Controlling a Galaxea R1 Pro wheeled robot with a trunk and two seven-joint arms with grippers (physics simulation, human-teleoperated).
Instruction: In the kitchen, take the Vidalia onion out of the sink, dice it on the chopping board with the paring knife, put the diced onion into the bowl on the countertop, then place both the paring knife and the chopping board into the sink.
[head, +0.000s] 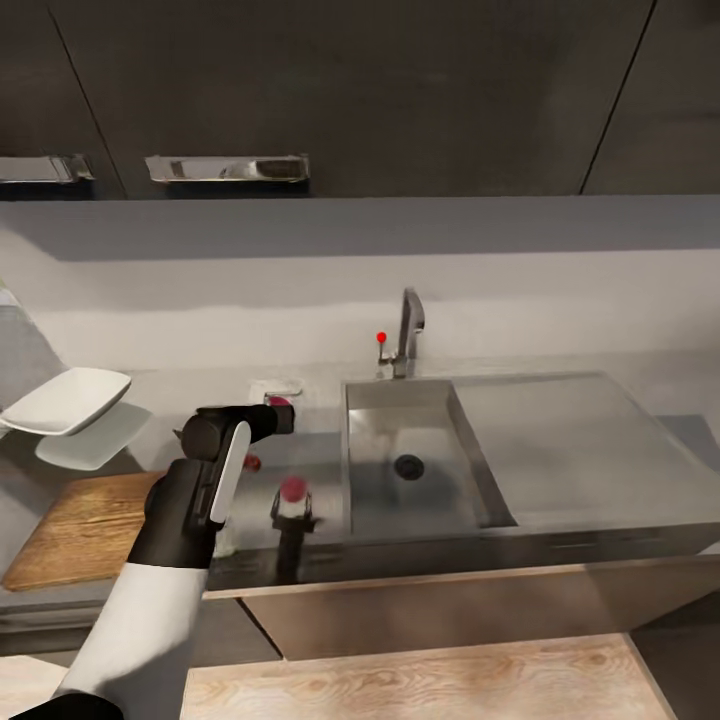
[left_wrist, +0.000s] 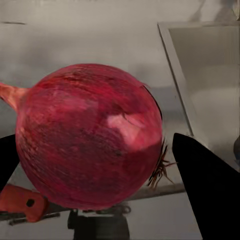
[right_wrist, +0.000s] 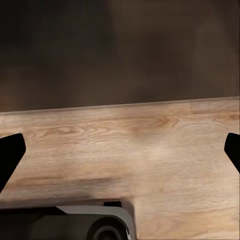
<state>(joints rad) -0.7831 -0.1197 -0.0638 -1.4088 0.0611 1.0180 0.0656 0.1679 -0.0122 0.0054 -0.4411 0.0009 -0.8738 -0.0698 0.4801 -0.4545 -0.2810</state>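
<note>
The left tool (left_wrist: 100, 165) is grasping the red onion (left_wrist: 90, 135) above the table (head: 320, 445), between the sink (head: 410, 465) and the chopping board (head: 85, 525), so the carrying step is in hand; next, lower it onto the board and release.

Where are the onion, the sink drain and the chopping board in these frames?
onion (left_wrist: 90, 135): left wrist view, middle of its red skin.
sink drain (head: 409, 465): head view, the dark round hole.
chopping board (head: 85, 525): head view, bare wood grain.
</note>
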